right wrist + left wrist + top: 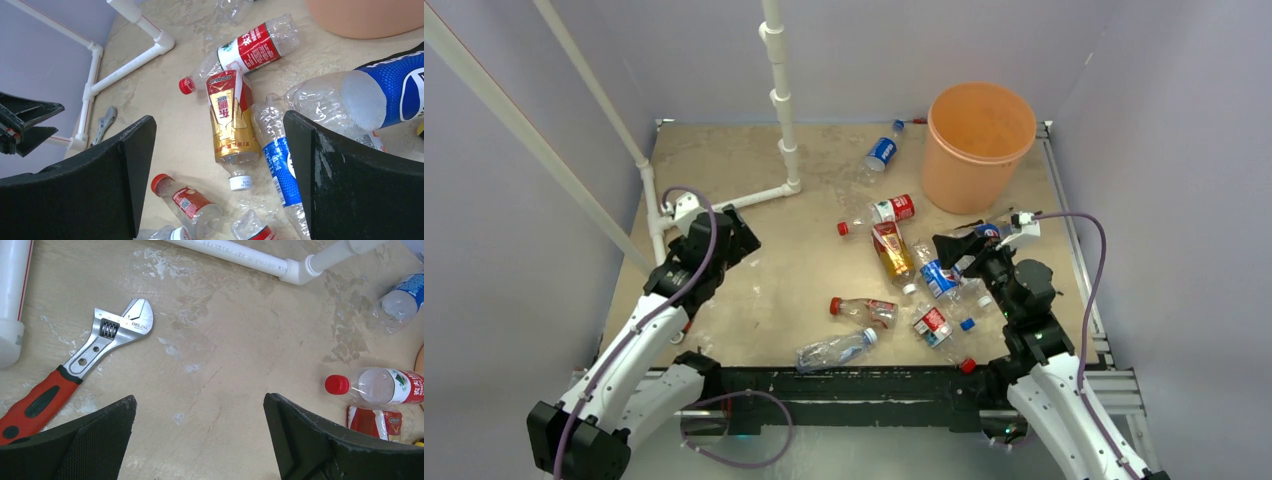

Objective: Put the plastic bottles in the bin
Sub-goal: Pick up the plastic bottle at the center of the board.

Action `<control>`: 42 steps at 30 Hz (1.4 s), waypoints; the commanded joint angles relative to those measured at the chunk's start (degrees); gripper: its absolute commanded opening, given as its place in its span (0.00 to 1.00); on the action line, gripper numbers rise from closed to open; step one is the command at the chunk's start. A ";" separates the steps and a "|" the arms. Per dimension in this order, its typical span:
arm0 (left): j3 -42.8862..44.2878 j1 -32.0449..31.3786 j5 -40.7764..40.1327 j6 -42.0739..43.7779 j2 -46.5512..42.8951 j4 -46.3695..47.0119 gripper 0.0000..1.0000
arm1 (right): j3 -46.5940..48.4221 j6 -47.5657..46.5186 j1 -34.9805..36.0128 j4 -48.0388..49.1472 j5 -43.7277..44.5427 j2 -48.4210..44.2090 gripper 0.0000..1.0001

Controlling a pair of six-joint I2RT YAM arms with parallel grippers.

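Observation:
Several plastic bottles lie scattered on the tan table, among them an amber-label bottle (pixel 892 254) (pixel 231 125), a red-label bottle (pixel 886 211) (pixel 250 47), a blue-label bottle (pixel 938 279) (pixel 280 162) and a red-capped bottle (pixel 862 310) (pixel 192 202). One more blue-label bottle (pixel 881 153) lies near the orange bin (pixel 977 145) (pixel 365 17) at the back right. My right gripper (pixel 956 247) (pixel 218 120) hovers open above the cluster, holding nothing. At the left, my left gripper (pixel 740 238) (pixel 200 400) is open over bare table, with a red-capped bottle (pixel 380 386) off to its right.
A metal wrench with a red handle (pixel 95 347) lies left of my left gripper. A white PVC pipe frame (pixel 779 90) (pixel 260 260) stands at the back left. A clear white-capped bottle (pixel 836 349) rests near the table's front rail (pixel 844 385).

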 commanded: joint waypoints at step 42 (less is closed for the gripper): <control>-12.72 -27.89 -1.53 -5.68 -4.27 9.84 0.92 | 16.92 13.47 34.40 -23.90 46.49 13.05 0.99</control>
